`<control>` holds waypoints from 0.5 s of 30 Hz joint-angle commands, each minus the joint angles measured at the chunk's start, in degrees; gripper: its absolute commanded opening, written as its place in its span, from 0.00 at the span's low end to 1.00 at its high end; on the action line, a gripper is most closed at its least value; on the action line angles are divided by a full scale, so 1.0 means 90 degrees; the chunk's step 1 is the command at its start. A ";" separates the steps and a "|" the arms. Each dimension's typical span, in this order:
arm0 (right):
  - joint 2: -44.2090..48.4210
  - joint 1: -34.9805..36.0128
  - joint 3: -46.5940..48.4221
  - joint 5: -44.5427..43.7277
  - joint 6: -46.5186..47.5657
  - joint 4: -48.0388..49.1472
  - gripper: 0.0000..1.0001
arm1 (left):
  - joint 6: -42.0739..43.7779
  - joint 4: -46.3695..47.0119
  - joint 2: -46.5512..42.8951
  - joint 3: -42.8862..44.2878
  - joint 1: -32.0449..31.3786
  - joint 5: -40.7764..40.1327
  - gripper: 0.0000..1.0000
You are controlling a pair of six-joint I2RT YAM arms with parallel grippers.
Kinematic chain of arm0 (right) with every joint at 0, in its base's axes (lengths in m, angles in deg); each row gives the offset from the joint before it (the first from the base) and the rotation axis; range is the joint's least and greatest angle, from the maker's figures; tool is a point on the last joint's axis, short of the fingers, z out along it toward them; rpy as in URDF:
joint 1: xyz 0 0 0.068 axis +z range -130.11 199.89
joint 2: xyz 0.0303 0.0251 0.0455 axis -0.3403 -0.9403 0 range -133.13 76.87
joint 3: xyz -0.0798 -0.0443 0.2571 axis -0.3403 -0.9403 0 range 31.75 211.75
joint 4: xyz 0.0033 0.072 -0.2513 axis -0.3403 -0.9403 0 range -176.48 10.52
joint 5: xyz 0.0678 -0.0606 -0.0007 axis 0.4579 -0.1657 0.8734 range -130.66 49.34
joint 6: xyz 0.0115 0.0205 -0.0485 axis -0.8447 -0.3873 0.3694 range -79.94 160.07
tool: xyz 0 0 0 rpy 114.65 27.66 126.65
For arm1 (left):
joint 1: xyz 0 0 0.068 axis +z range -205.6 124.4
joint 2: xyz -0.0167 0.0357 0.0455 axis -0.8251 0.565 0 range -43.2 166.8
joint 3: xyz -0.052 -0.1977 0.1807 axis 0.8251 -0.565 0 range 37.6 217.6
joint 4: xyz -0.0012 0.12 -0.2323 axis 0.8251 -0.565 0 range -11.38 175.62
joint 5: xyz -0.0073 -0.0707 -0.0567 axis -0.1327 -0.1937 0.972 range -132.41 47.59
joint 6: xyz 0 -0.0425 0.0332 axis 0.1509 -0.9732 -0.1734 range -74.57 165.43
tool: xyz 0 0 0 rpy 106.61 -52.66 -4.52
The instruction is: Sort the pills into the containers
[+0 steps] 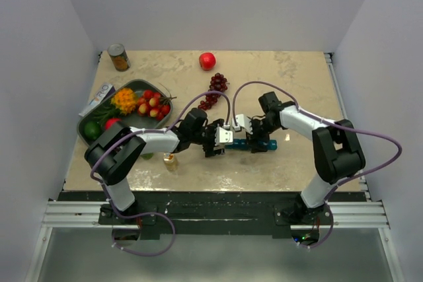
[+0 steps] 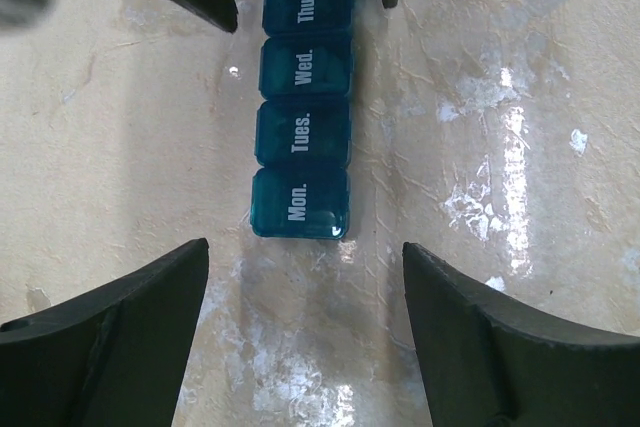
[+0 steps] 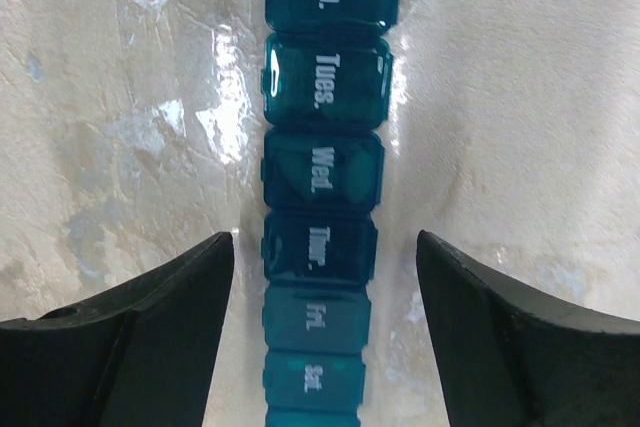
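Observation:
The teal-blue pill organiser (image 1: 269,144) lies flat on the table between my two grippers. In the left wrist view the organiser (image 2: 303,137) shows its Mon to Thur lids, all closed. My left gripper (image 2: 305,327) is open and empty, just short of the Mon end; it also shows in the top view (image 1: 225,142). My right gripper (image 3: 325,317) is open and straddles the organiser (image 3: 322,172) around the Thur and Fri lids without touching its sides; it also shows in the top view (image 1: 254,137). No loose pills are visible.
A dark green fruit tray (image 1: 142,84) with fruit stands at the left. A small bottle (image 1: 170,161) stands near the left arm. A can (image 1: 119,57), a red apple (image 1: 207,61) and grapes (image 1: 215,90) lie further back.

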 commanded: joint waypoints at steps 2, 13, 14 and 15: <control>0.0656 -0.0508 -0.0092 -0.0117 0.0292 -0.0304 0.76 | 0.0171 0.0374 -0.0243 -0.0040 -0.0035 0.0052 0.83; 0.0520 -0.1095 -0.0277 -0.0039 0.0800 -0.0636 0.72 | 0.0259 0.0062 0.0031 0.0409 -0.0026 0.0140 0.81; 0.0472 -0.1095 -0.0268 -0.0020 0.0809 -0.0626 0.72 | 0.0259 0.0033 0.0070 0.0429 -0.0026 0.0149 0.81; 0.0462 -0.1086 -0.0258 -0.0010 0.0809 -0.0646 0.71 | 0.0269 0.0023 0.0089 0.0458 -0.0026 0.0159 0.81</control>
